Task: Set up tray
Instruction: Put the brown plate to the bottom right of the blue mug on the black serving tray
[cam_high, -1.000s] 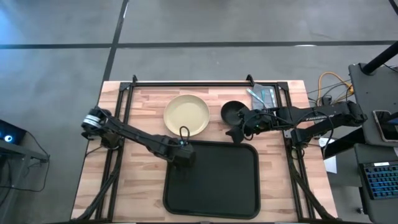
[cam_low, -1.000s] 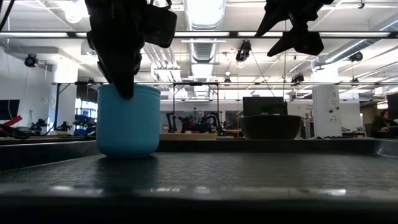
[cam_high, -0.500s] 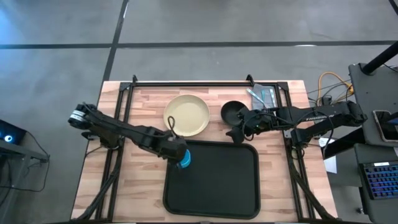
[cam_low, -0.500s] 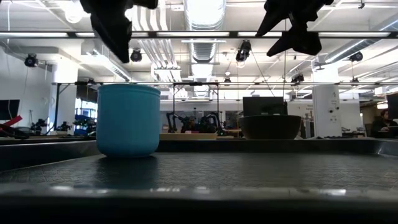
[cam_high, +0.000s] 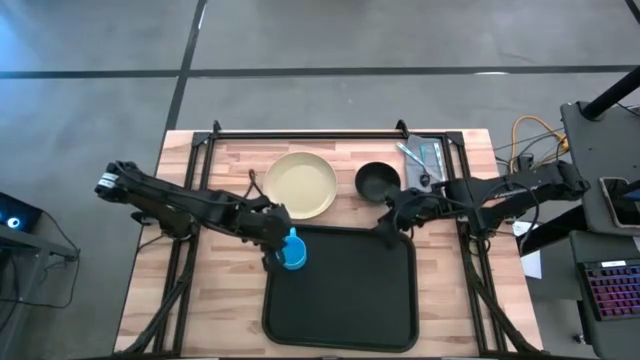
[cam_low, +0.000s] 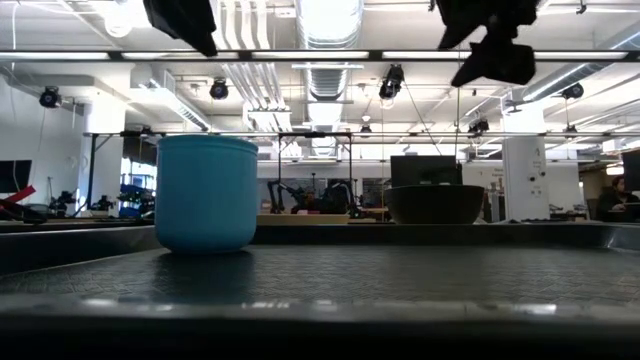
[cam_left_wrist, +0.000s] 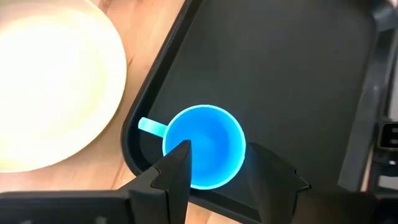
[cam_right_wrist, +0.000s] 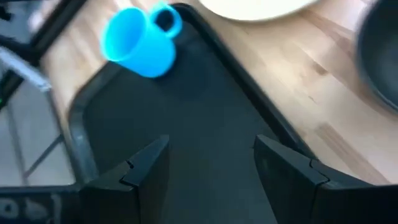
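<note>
1. High view: I see the black tray (cam_high: 340, 290) lying at the table's (cam_high: 230, 160) six o'clock edge, with a blue mug (cam_high: 293, 252) standing upright in the tray's eleven o'clock corner. The left gripper (cam_high: 274, 238) hovers just off that corner, at the mug's nine o'clock side. The cream plate (cam_high: 300, 185) and the dark bowl (cam_high: 376, 181) sit on bare wood at the tray's twelve o'clock, neither yet on it. The right gripper (cam_high: 385, 225) hangs above the tray's one o'clock corner, just below the bowl.

2. Low view: the mug (cam_low: 206, 193) stands alone on the tray floor (cam_low: 330, 280), nothing touching it; both arms hang above, clear of it. The bowl (cam_low: 435, 203) shows beyond the far rim.

3. Left wrist view: the fingers (cam_left_wrist: 174, 171) stand spread, empty, the mug (cam_left_wrist: 205, 155) below and between them, its handle pointing toward the plate (cam_left_wrist: 56, 87).

4. Right wrist view: the fingers (cam_right_wrist: 149, 168) are apart over the tray (cam_right_wrist: 186, 118), holding nothing; the mug (cam_right_wrist: 134, 40) lies well beyond.

5. My reading of the risk: the mug sits tight against the rim, so a low pass by the left arm could clip the handle and tip it. Sliding the plate in beside it could also nudge it.
</note>
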